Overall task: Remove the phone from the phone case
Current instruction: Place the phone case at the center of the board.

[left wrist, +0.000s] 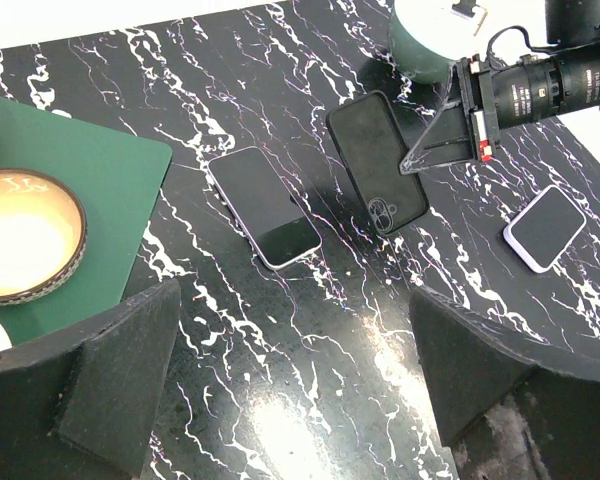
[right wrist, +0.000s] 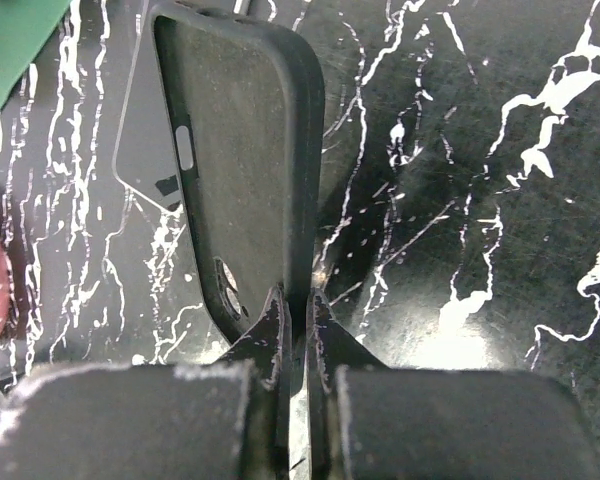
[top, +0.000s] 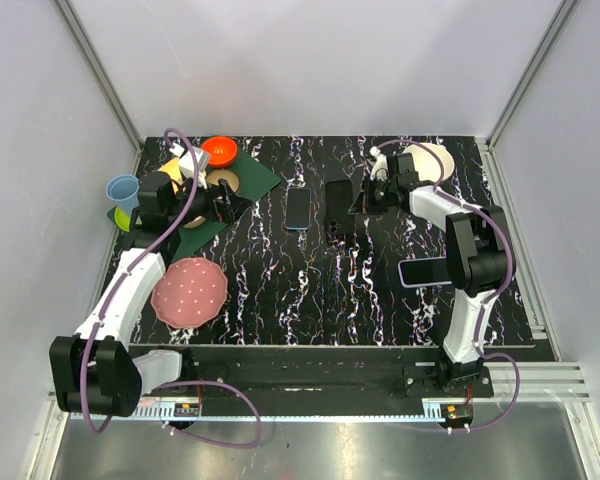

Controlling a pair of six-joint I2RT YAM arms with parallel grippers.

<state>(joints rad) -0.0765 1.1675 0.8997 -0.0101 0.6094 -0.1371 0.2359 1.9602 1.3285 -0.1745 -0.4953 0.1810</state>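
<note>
The phone (top: 298, 208) lies flat and screen up on the black marble table, out of its case; the left wrist view has it (left wrist: 265, 207) ahead of my fingers. The empty black phone case (top: 337, 210) is held up off the table just to the phone's right. My right gripper (top: 355, 197) is shut on the case's rim (right wrist: 305, 200), and the case's bare inside (right wrist: 235, 170) with its camera cutout faces my right arm. My left gripper (left wrist: 295, 340) hangs open over bare table near the green mat, holding nothing, a short way from the phone.
A green mat (top: 245, 185) with a wood-rimmed bowl (left wrist: 20, 240) lies at the back left, by an orange bowl (top: 219, 151) and a blue cup (top: 121, 188). A pink plate (top: 189, 291) sits front left. A cream bowl (top: 435, 160) and a lavender-edged device (top: 425, 272) are on the right.
</note>
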